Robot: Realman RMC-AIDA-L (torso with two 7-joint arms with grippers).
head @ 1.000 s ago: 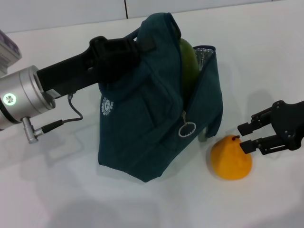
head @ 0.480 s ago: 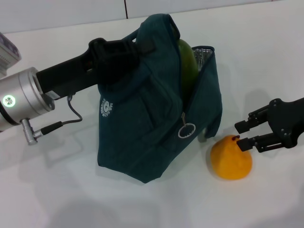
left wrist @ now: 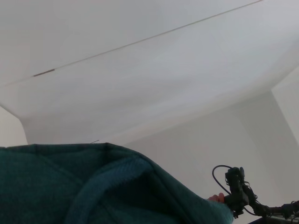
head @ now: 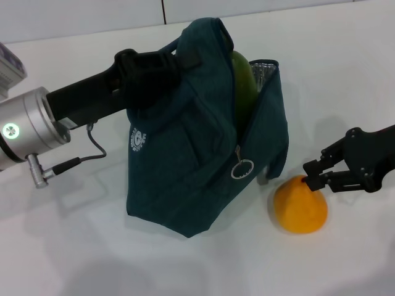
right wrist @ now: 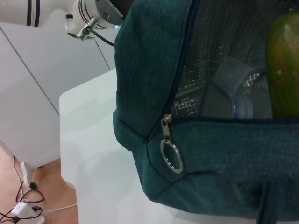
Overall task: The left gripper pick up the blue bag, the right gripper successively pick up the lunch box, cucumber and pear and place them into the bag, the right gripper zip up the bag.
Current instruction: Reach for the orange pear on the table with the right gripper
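My left gripper [head: 153, 73] is shut on the top handle of the blue bag [head: 197, 148] and holds it upright and open on the white table. The cucumber [head: 244, 81] stands inside the bag with its end sticking out of the mouth. In the right wrist view the lunch box [right wrist: 232, 91] lies against the silver lining beside the cucumber [right wrist: 285, 60]. The ring zipper pull [head: 242, 168] hangs at the bag's front. The pear [head: 300, 205] sits on the table right of the bag. My right gripper [head: 312, 174] is closing its fingers at the pear's narrow top.
A white and purple object [head: 10, 63] sits at the far left edge. The table's [head: 345, 74] back edge runs behind the bag. Bare surface lies in front of the bag and pear. In the right wrist view, cables [right wrist: 18, 205] lie on the floor beyond the table's edge.
My right gripper has moved slightly left at the pear's top and its fingers have drawn closer together. The left arm and bag have stayed put.
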